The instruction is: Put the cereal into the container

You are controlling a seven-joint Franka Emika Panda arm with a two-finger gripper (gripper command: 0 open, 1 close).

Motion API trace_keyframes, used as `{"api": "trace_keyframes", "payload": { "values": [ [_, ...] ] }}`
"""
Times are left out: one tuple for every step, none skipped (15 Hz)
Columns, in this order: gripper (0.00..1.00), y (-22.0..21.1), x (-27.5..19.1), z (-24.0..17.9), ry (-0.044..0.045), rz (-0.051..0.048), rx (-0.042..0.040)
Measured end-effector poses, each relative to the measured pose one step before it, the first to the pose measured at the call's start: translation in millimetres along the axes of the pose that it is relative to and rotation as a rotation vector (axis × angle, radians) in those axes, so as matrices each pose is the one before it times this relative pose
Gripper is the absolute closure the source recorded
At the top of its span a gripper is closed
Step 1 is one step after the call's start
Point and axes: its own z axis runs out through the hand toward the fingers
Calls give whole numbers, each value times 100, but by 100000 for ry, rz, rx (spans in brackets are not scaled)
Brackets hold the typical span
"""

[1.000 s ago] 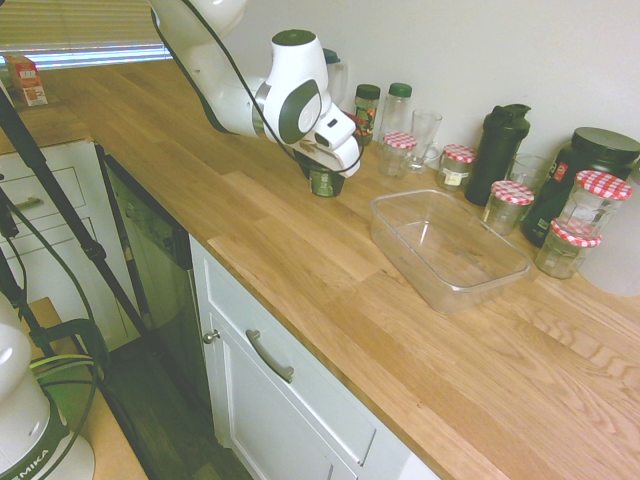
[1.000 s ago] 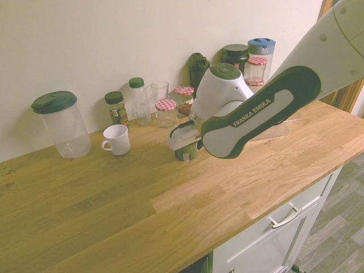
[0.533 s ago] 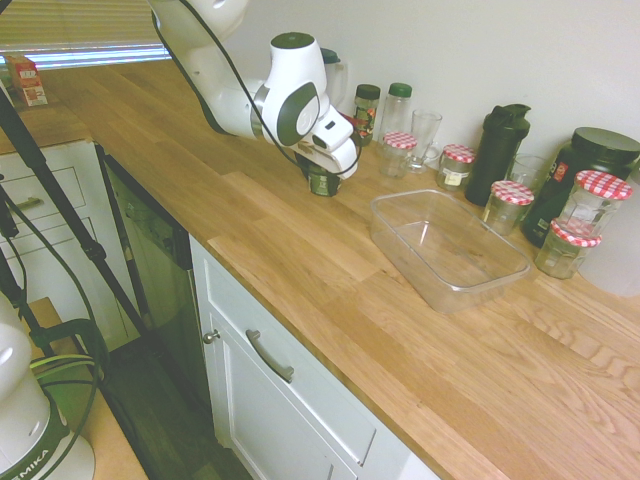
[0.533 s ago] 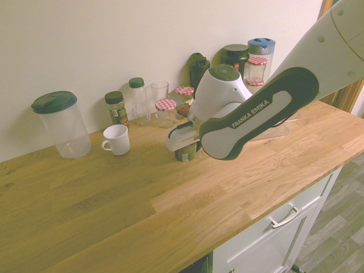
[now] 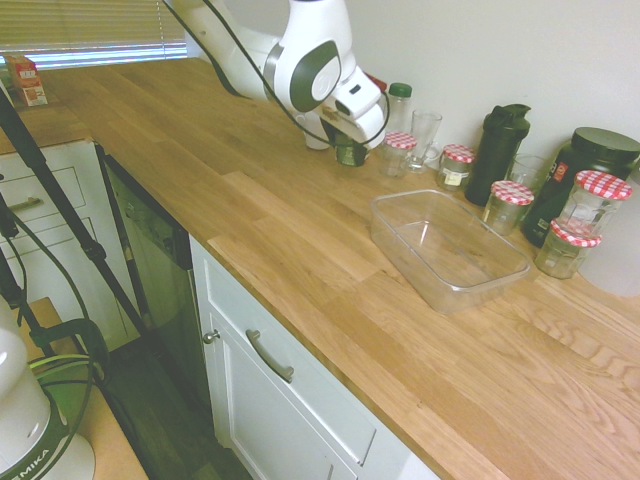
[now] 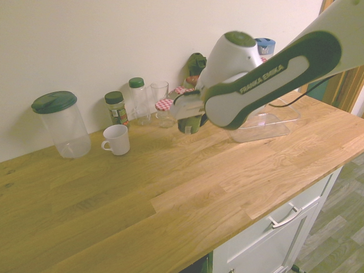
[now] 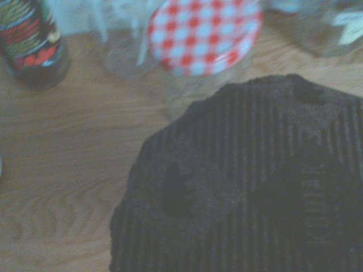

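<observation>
My gripper [image 5: 351, 138] is shut on the cereal [image 5: 350, 152], a small squat dark jar, and holds it upright a little above the wooden counter. From the other side the cereal [image 6: 190, 123] hangs below the gripper [image 6: 190, 112], in front of the jars along the wall. In the wrist view its dark ribbed top [image 7: 249, 181] fills most of the picture. The container [image 5: 470, 291], a wide clear plastic tub, stands empty on the counter to the right of the jar. The arm partly hides the container [image 6: 272, 126] in the second exterior view.
Along the wall stand a spice jar [image 6: 115, 108], a green-capped bottle [image 5: 398, 108], a glass [image 5: 424, 135], red-checked-lid jars [image 5: 399, 152], a black shaker [image 5: 498, 150] and a dark tub [image 5: 580, 165]. A white mug [image 6: 116, 139] and a clear canister [image 6: 60, 125] stand further off.
The gripper has risen with the cereal, lifting it off the counter and carrying it towards the wall and the row of jars. The container has not moved.
</observation>
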Motion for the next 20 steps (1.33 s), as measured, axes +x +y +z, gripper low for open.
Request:
{"api": "trace_keyframes", "payload": {
  "values": [
    [100, 911, 1846, -1767, 1897, 2020, 684],
    [100, 1199, 1744, -1463, 1886, 1794, -158],
    [100, 1560, 1706, -1050, 1617, 1960, -1238],
    [100, 1806, 1564, -430, 1299, 1655, -1855],
    [100, 2190, 1373, 273, 728, 1759, -2526],
    [100, 2363, 1109, 796, 213, 1739, -2727],
    [100, 2337, 852, 1051, -43, 1861, -2007],
    [100, 1985, 585, 1183, 78, 1571, -1264],
    [100, 1402, 335, 1179, 23, 1343, -543],
    [100, 641, 265, 1050, 90, 377, 228],
    [100, 275, 105, 943, 475, 122, 944],
    [100, 163, 229, 835, 321, 236, 766],
    [100, 44, 354, 636, -91, 400, 498],
    [100, 31, 510, 596, -213, 444, 39],
    [100, 28, 507, 603, 2, 281, -233],
    [100, 65, 417, 738, -138, 341, -411],
    [100, 71, 317, 773, -303, 348, -457],
    [100, 49, 287, 714, -222, 64, -456],
    [100, -17, 172, 596, -161, -57, -397],
    [100, -35, 186, 486, -181, 113, -233]
  ]
}}
